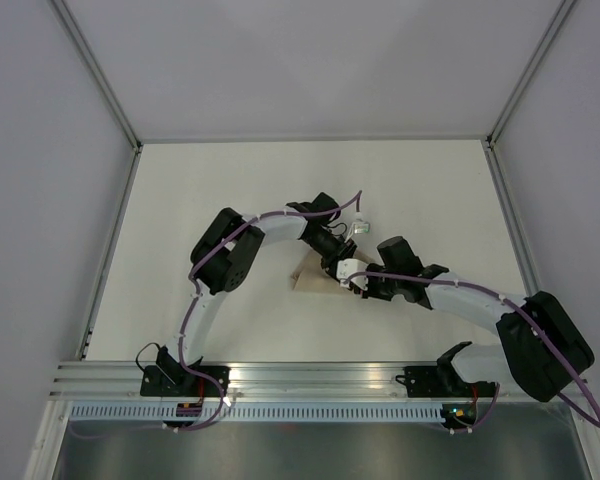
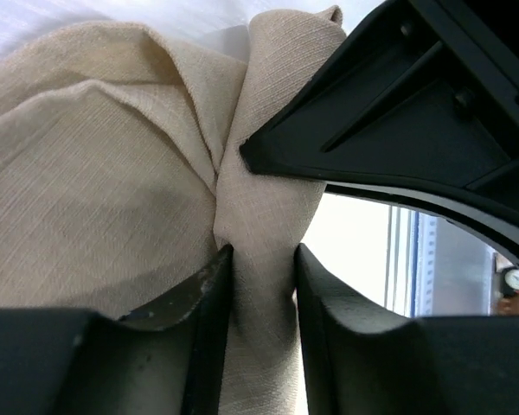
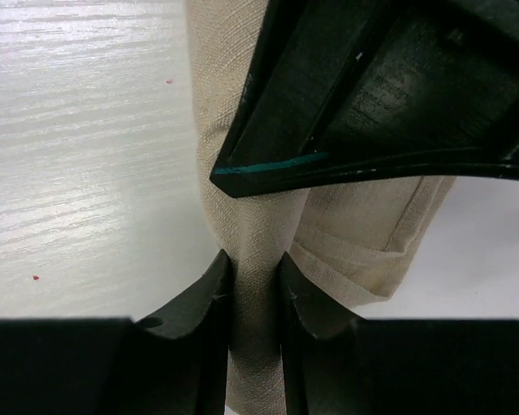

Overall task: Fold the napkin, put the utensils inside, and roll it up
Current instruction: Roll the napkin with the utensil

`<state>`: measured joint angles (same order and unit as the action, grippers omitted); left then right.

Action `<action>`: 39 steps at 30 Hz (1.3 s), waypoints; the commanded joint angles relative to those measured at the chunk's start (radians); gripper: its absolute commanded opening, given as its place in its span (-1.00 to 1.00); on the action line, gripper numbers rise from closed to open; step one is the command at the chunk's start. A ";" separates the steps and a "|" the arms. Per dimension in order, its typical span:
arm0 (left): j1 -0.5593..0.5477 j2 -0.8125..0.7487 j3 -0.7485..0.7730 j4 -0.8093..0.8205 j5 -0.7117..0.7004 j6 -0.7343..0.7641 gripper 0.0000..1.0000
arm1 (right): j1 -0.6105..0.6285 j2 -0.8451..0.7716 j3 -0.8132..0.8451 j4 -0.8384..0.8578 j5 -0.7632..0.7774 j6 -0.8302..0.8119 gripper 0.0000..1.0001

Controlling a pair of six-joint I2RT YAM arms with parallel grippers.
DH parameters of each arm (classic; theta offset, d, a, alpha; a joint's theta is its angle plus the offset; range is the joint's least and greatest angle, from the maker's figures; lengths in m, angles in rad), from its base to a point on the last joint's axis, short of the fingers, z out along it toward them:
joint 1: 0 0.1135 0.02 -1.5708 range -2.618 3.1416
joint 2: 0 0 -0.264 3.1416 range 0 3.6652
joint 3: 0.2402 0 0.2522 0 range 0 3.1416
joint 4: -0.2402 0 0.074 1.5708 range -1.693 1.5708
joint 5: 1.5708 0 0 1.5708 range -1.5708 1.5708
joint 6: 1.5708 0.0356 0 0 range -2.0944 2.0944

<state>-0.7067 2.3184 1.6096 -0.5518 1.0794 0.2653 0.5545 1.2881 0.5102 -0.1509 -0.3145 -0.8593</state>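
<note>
Overhead, both arms reach in to meet just right of the middle of the table (image 1: pixel 230 190). The napkin (image 1: pixel 308 277) shows there as a small tan wedge poking out to the left of the wrists, and the rest of it is hidden beneath them.

From the left wrist, the left gripper (image 2: pixel 259 255) is pinching a narrow upright ridge of the cloth. The two dark fingers (image 2: pixel 203 298) press in on it from either side at the lower centre of the frame. Bunched, creased folds of the fabric fill the upper left. A black finger of the other arm crosses the upper right, its tip resting against the same ridge.

From the right wrist, the right gripper (image 3: pixel 253 264) likewise nips a thin vertical band of the napkin at the lower centre. More layered folds spread toward the lower right, and pale table surface fills the left of the frame. The left arm's finger cuts across the upper right, lying over the cloth.
</note>
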 commanded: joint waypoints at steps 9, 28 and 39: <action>0.019 -0.252 -0.111 0.174 -0.318 -0.069 0.04 | -0.045 0.099 0.135 -0.225 -0.030 0.017 -0.70; 0.079 -0.798 -0.704 0.877 -0.743 -0.302 0.13 | -0.257 0.677 0.660 -0.778 -0.301 -0.107 -0.70; -0.256 -0.752 -0.855 1.015 -1.144 0.021 0.20 | -0.304 0.927 0.881 -0.963 -0.345 -0.187 -0.68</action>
<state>-0.9173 1.5299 0.7555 0.3588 0.0978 0.1452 0.2508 2.1090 1.3846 -1.1439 -0.7601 -0.9615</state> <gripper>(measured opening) 0.593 0.283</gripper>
